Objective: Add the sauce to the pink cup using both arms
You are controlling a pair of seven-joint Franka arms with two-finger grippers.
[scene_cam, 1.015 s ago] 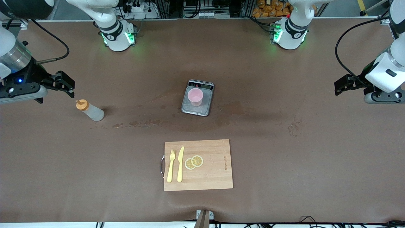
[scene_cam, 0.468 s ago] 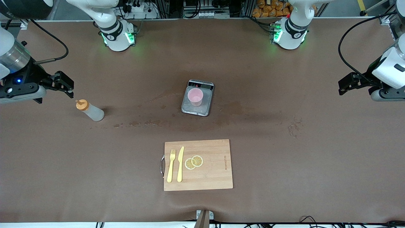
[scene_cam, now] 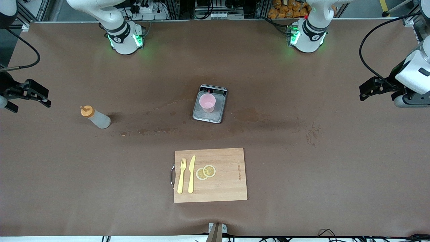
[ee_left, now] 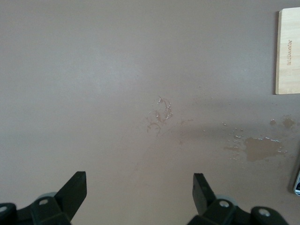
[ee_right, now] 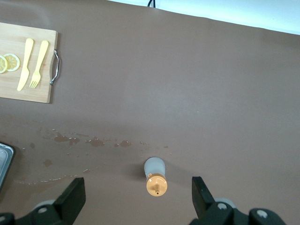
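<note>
The sauce bottle [scene_cam: 95,116], translucent with an orange cap, stands near the table's [scene_cam: 302,174] right-arm end. The pink cup [scene_cam: 207,102] sits on a scale [scene_cam: 210,104] mid-table, clear of the cutting board [scene_cam: 221,188]. Right gripper [scene_cam: 39,95] and left gripper [scene_cam: 368,89] hover, fingers apart, holding nothing.

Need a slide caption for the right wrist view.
Open right gripper above the upright sauce bottle, cutting board with fork and knife nearby.

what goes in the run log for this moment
left gripper: open, empty | right gripper: open, empty | sauce: upright on table | pink cup: on scale
</note>
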